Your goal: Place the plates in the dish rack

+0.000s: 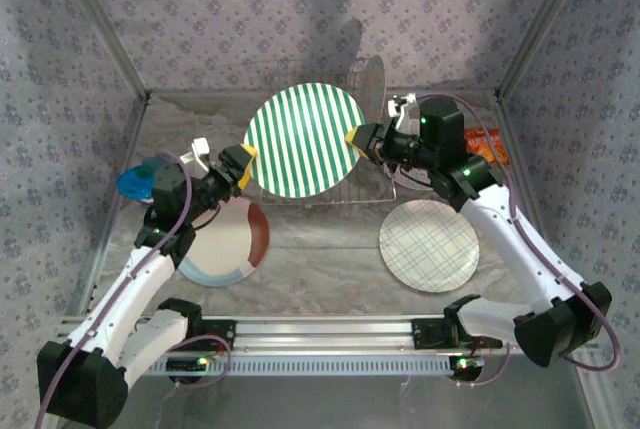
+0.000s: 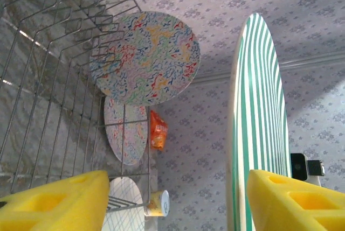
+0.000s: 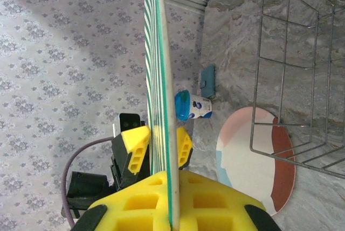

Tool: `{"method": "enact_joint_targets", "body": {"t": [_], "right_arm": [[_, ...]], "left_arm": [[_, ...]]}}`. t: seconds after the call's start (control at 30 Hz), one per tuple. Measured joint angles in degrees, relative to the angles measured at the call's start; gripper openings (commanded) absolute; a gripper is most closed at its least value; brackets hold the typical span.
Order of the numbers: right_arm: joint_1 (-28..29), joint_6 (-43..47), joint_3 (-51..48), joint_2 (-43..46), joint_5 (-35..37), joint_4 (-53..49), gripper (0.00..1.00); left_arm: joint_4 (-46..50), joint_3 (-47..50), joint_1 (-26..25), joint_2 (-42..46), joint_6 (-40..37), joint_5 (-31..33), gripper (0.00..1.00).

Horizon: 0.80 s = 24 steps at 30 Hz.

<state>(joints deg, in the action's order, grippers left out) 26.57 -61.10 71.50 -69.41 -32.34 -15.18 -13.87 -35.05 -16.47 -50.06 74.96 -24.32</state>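
The green-white striped plate (image 1: 305,139) is held upright above the dish rack (image 1: 345,189). My right gripper (image 1: 358,139) is shut on its right rim; the rim (image 3: 159,80) runs down between the yellow pads (image 3: 215,204). My left gripper (image 1: 245,162) stands open astride the opposite rim. The plate (image 2: 259,123) lies close to one finger (image 2: 296,198), with a wide gap to the other finger (image 2: 54,204). A floral plate (image 2: 145,58) stands in the rack (image 2: 59,80), and another (image 2: 126,131) lies beyond the wires. The cream, rust and blue plate (image 1: 225,241) and the plaid plate (image 1: 430,245) lie flat on the table.
A blue-lidded tub sits at the left by the left arm. An orange packet (image 1: 487,144) lies at the right by the wall. A yellow cup (image 2: 158,203) lies on the table. Patterned walls close in the sides and back.
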Motion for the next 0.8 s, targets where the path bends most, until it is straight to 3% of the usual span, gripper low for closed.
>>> {"method": "enact_joint_targets", "body": {"t": [0.43,0.6,0.8], "right_arm": [[0.4,-0.2,-1.9,-2.0,0.1,2.2,0.00],[0.2,-1.1,-2.5,-2.6,-0.1,3.1,0.00],[-0.1,-1.5,-2.8,-3.6,-0.8,3.8,0.00]], "left_arm": [[-5.8,1.9,0.0,-0.6,5.5,1.2,0.22],[-5.7,1.9,0.4,-0.6,6.2,1.6,0.00],[-5.1,1.7,0.7,-0.5,6.5,1.7,0.00]]}}
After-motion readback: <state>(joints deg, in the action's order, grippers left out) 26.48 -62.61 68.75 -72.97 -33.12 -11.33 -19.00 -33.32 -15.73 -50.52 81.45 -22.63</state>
